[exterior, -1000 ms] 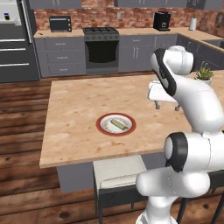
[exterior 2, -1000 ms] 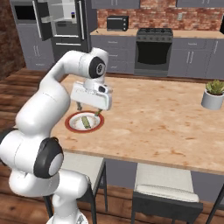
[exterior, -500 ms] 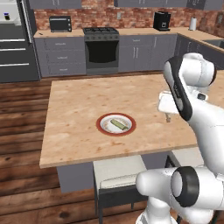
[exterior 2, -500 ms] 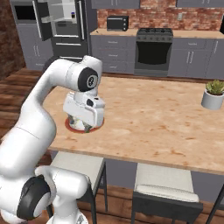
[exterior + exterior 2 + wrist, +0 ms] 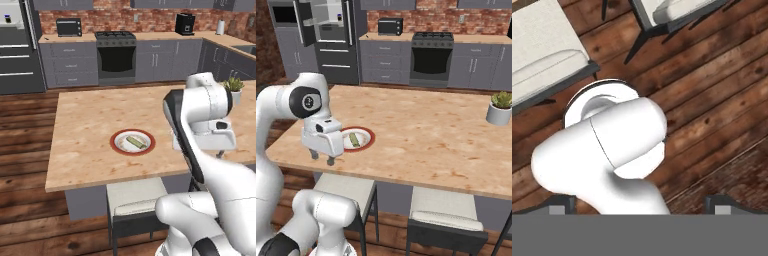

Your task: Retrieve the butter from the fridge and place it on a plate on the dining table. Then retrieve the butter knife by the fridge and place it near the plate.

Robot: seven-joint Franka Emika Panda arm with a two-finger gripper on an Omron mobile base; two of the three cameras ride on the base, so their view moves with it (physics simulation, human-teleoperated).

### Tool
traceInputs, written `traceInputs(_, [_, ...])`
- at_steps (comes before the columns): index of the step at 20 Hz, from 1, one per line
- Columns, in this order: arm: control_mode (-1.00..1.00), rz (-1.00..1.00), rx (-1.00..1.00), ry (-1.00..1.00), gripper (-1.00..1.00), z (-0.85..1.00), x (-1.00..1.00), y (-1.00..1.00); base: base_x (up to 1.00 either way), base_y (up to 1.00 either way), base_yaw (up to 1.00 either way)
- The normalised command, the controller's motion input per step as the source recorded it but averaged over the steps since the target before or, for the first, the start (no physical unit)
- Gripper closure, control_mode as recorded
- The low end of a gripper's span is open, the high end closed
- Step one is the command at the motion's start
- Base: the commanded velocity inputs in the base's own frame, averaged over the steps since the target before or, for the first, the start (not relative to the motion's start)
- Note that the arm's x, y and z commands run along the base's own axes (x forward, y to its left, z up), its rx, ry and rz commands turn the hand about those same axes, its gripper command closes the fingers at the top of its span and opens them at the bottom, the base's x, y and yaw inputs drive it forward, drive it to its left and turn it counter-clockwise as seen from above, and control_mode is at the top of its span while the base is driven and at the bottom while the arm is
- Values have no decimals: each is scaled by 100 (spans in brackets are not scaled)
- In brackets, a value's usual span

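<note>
The butter (image 5: 134,142), a small pale yellow-green rectangular stick, lies slantwise on the white centre of the round plate (image 5: 120,150), whose rim is a smooth red-brown ring. The plate rests flat on the table (image 5: 90,125), a broad slab of light speckled wood on a grey base, near the table's front edge. At about 3 o'clock from the plate in the left base view, the end effector (image 5: 323,158) hangs at the table's near edge, its boxy white housing pointing down; in the hand view the two dark fingertips (image 5: 559,204) stand wide apart with nothing between them, above dark wooden floor planks. A pale cushioned stool (image 5: 135,197) sits under the table's front edge. At 11 o'clock, far back, stands the dark fridge (image 5: 326,40), one door ajar on a white interior.
</note>
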Motion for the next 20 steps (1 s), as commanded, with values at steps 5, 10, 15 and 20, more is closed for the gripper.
traceInputs(5, [-100,0,-1,-11,-100,-20,-12,18,0,0,0])
traceInputs(10, [-100,0,8,-5,-100,0,16,0,0,0,0])
traceInputs(15, [-100,6,15,-3,-100,0,2,-2,0,0,0])
traceInputs(20, [-100,34,3,0,-100,-1,0,-1,0,0,0])
